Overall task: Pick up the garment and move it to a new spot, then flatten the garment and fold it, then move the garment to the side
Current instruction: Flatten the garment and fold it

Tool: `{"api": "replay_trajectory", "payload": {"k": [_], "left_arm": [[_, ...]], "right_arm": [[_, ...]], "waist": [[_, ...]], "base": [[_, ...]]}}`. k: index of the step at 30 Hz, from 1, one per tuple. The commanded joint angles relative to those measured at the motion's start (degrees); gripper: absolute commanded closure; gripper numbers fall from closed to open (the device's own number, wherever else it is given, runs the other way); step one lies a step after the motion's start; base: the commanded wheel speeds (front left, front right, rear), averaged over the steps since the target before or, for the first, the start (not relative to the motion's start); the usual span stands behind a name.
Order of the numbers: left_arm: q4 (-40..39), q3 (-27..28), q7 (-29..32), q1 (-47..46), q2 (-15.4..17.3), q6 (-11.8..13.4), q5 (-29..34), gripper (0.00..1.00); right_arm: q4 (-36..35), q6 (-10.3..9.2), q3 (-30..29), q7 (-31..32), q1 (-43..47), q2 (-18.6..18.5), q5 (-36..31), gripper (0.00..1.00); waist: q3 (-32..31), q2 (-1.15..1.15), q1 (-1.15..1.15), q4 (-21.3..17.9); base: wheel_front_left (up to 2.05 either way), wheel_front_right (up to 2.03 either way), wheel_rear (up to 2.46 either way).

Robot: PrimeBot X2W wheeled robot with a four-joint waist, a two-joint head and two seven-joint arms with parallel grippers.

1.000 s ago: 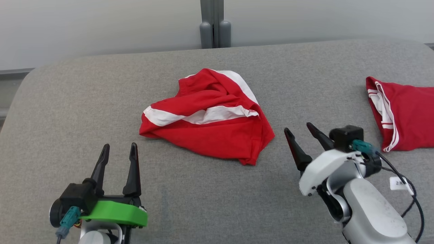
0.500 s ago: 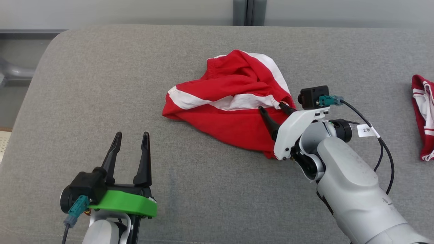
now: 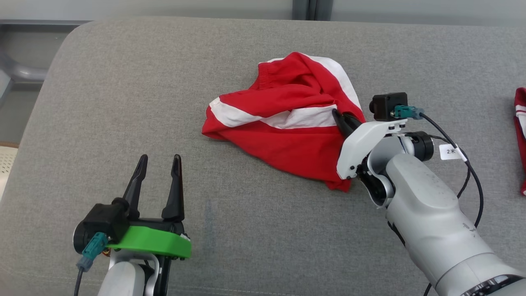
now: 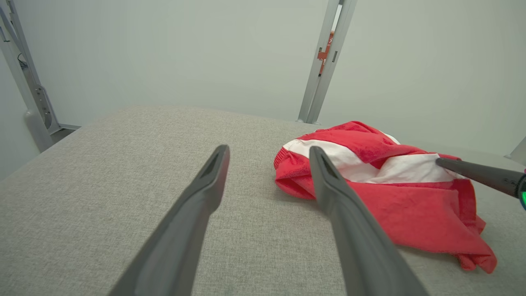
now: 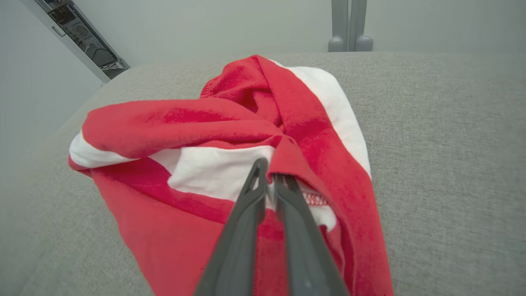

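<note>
Here, the dark tapered fingers of the right gripper (image 5: pixel 271 174) are nearly closed, with a fold of the crumpled red-and-white garment (image 3: pixel 287 142) pinched at its right edge, mid-way across the grey woven pad (image 3: pixel 123 102). A stitched hem (image 5: pixel 316 199) is resolved in the right wrist view; a second red cloth (image 3: pixel 521 123) is seen far right in the head view. The left gripper (image 3: pixel 158 158) is held spread and empty, near left.

Head camera looks down; both wrist cameras, low, share the garment (image 3: pixel 296 123).
</note>
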Motion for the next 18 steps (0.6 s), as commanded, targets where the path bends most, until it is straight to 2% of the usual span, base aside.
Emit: {"api": "replay_trajectory", "payload": {"k": [1,4,9,17,18], "left_arm": [[-0.07,0.17,0.02,-0.57,0.21,0.13,-0.27,0.00],[0.06,0.37,0.02,-0.12,0.21,0.31,-0.29,0.00],[-0.28,0.88,0.02,0.72,0.21,0.38,-0.01,0.00],[-0.46,1.19,0.02,1.28,0.21,0.40,-0.10,0.00],[-0.42,1.19,0.02,1.37,0.21,0.36,-0.06,0.00]], "right_arm": [[0.57,0.01,-0.53,-1.08,-0.16,-0.78,-0.24,1.00],[0.36,0.01,-1.27,-1.99,1.16,-1.98,0.19,1.00],[-2.79,0.01,-3.69,-2.07,3.55,-7.67,-0.72,1.00],[-11.44,0.00,-9.60,5.80,10.03,-16.43,-1.80,1.00],[-13.60,0.00,-12.08,6.95,11.61,-17.46,-2.67,1.00]], "waist": [[-0.36,0.00,0.00,-0.44],[-1.05,0.00,0.00,-0.96],[-1.88,0.00,0.00,-2.13],[-2.29,0.00,0.00,-3.40],[-2.34,0.00,0.00,-3.65]], "base": [[0.00,0.00,0.00],[0.00,0.00,0.00],[0.00,0.00,0.00],[0.00,0.00,0.00],[0.00,0.00,0.00]]}}
